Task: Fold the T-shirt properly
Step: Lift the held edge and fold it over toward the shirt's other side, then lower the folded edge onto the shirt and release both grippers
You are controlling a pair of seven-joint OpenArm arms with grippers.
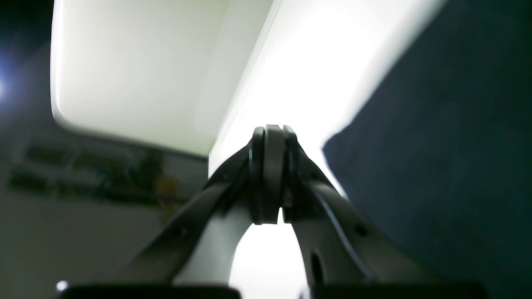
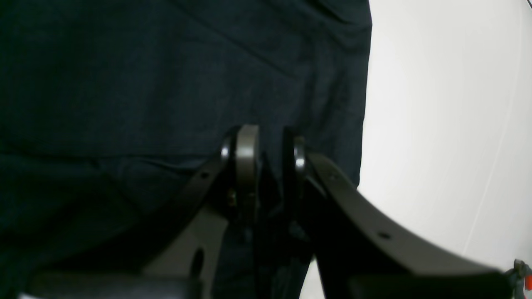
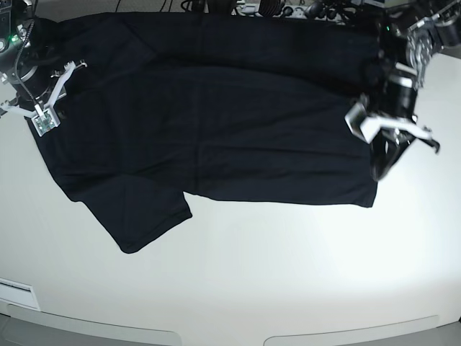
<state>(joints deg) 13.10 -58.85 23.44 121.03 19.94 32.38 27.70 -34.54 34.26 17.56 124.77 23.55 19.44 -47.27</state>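
While the T-shirt lies spread across the far half of the white counter, I judge the folding barely begun: the body looks flat, 1 sleeve juts toward the near edge at my right side, and I see no finished fold line, though black on black hides much. Every fold seems left to do.

My left end effector is pressed together on nothing, its tips over bare counter just beside the shirt's edge. My right end effector has its jaws slightly parted above the cloth; dark fabric shows in the gap, but I cannot tell whether any of it is pinched.

Only the base view gives the whole garment and both arms at its opposite ends. My left wrist view alone shows the empty, shut tips and the shirt border beside them. My right wrist view alone shows the narrow gap, the soft creases under it, and the straight cloth edge against the counter.
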